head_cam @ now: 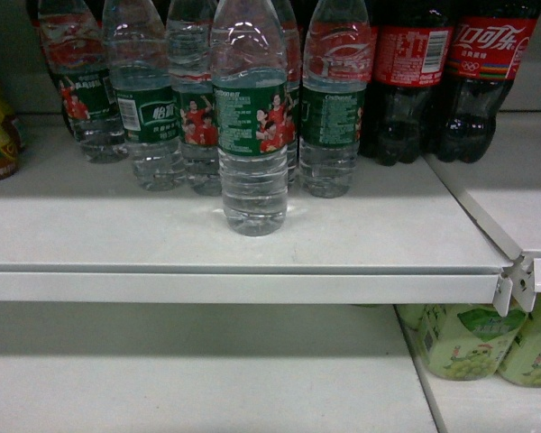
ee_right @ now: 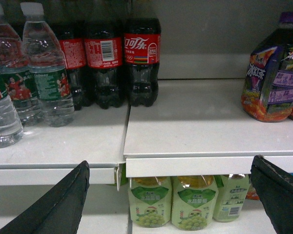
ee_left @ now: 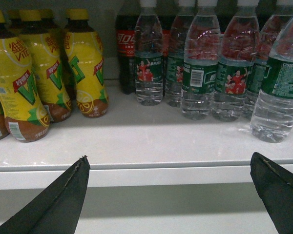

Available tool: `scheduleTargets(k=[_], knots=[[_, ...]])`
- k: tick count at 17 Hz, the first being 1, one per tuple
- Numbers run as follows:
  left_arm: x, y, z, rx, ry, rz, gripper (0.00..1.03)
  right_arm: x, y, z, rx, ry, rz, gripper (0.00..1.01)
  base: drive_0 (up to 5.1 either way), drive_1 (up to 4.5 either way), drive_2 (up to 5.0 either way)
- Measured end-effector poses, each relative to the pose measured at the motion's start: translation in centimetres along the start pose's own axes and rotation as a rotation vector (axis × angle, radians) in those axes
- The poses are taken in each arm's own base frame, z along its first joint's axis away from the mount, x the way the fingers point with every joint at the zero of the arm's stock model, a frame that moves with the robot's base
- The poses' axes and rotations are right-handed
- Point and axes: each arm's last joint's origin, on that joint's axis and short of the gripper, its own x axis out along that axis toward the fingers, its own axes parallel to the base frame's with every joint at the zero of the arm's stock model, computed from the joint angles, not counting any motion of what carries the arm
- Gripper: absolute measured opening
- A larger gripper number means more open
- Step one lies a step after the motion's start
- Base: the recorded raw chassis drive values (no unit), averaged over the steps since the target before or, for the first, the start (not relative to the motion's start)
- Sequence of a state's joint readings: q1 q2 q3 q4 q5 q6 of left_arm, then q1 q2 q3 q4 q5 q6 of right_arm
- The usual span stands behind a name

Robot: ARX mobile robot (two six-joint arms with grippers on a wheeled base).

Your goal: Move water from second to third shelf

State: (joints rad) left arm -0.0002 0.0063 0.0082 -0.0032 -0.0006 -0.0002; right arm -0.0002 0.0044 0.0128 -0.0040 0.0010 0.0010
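The water (head_cam: pixel 250 126) is a group of clear ribbed bottles with green labels carrying red-shirted figures and white Chinese text, standing on the white shelf (head_cam: pixel 117 230). The head view shows at least five of them, one standing forward of the rest near the shelf's front edge; others may hide behind. The left wrist view shows six of them with white caps.

To their right stand dark cola bottles (head_cam: pixel 451 77) with red labels: two in the head view, three in the right wrist view, one label reading Coca-Cola in Chinese script with Olympic rings.

On the left of the left wrist view are yellow tea bottles (ee_left: pixel 85 63) with yellow caps, at least four, labelled "VITA".

On the shelf section further right stands a purple-labelled bottle (ee_right: pixel 273 73), another just behind it at the frame edge. Below, on the lower shelf, are three pale green grape-drink bottles (ee_right: pixel 193 202).

The left end effector (ee_left: pixel 168 195) is spread wide, holding nothing, in front of the shelf edge. The right end effector (ee_right: pixel 168 195) is likewise wide and holds nothing, level with the shelf's front lip.
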Motion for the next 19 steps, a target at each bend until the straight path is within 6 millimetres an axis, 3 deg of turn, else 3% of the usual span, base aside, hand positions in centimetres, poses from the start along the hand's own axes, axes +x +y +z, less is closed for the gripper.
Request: scheduleTargets(k=[19], knots=[[0.0, 0.0, 0.0, 0.0, 0.0, 0.0, 0.98, 0.0, 0.0, 0.0, 0.0, 0.0, 0.0, 0.98, 0.0, 0.0, 0.0]])
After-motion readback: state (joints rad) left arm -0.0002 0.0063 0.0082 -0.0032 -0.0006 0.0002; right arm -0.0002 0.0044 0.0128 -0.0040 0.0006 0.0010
